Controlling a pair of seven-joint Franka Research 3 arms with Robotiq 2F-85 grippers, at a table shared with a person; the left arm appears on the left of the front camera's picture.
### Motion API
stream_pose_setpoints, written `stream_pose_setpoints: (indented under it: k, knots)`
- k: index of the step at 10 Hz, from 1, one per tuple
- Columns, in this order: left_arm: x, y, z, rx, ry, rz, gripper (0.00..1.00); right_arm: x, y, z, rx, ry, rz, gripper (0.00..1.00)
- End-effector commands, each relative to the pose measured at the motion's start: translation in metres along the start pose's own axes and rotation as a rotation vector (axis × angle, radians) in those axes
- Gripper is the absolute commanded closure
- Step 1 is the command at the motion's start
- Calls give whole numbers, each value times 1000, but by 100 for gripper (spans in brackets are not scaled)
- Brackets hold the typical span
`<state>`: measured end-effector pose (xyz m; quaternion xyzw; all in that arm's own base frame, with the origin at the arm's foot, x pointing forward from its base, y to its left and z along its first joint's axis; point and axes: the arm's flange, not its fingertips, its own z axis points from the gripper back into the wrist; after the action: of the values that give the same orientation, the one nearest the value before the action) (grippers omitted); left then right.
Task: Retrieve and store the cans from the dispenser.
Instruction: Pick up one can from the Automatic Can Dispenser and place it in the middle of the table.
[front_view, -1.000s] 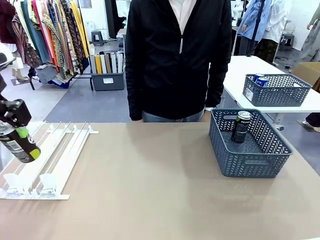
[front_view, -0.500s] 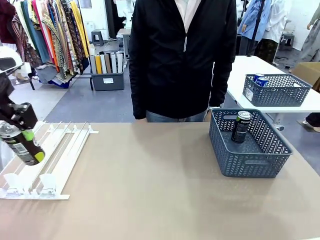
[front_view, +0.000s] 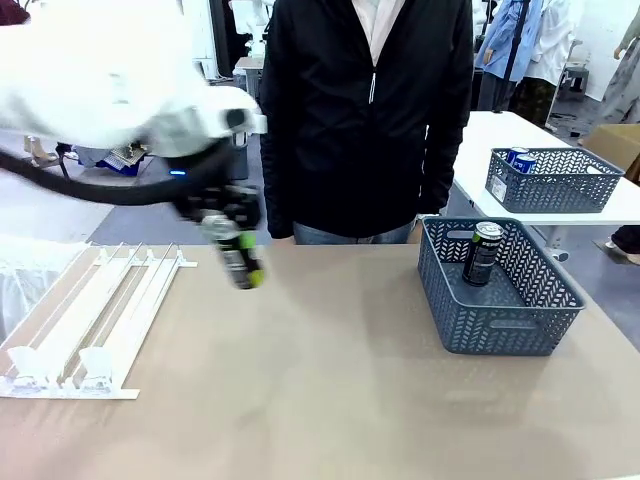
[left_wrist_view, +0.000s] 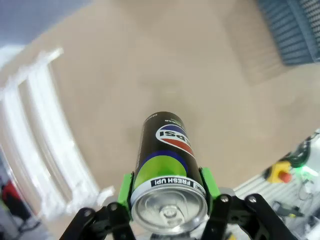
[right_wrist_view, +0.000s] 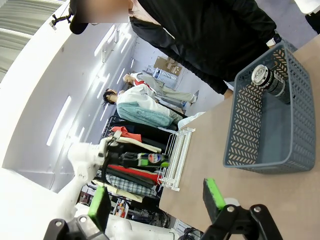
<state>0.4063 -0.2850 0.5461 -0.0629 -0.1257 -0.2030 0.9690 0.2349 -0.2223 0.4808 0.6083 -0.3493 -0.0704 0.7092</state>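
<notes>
My left gripper (front_view: 240, 262) is shut on a dark can (front_view: 236, 256) with a green band, hanging above the table just right of the dispenser (front_view: 90, 320). In the left wrist view the can (left_wrist_view: 167, 167) sits between the green pads (left_wrist_view: 126, 192), silver top toward the camera, with the dispenser rails (left_wrist_view: 40, 130) at the left. Another dark can (front_view: 483, 252) stands in the blue-grey basket (front_view: 500, 330) on the right. My right gripper (right_wrist_view: 156, 200) is open with nothing in it, looking at the basket (right_wrist_view: 260, 155), its can (right_wrist_view: 270, 80) and the dispenser (right_wrist_view: 177, 155).
A person in a black jacket (front_view: 365, 110) stands at the far edge of the table. A second basket (front_view: 553, 185) with blue cans (front_view: 518, 158) sits on a white table behind. Bare tabletop lies between the dispenser and the basket.
My left arm has swung right from over the dispenser toward the middle of the table, carrying the dark can. The basket and its can stayed put.
</notes>
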Motion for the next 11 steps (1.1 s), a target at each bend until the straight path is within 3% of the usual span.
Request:
stream_pose_setpoints:
  k: [1, 3, 5, 11]
  knots:
    - [78, -25, -41, -52, 39, -121, 100, 3, 2, -2, 22, -21, 10, 0]
    - [115, -68, -100, 31, 111, -237, 100, 3, 2, -2, 22, -21, 10, 0]
    - [126, -82, -141, 40, 231, -237, 100, 3, 2, -2, 22, -21, 10, 0]
    - [114, -83, -170, 21, 310, -218, 100, 3, 2, -2, 22, -21, 10, 0]
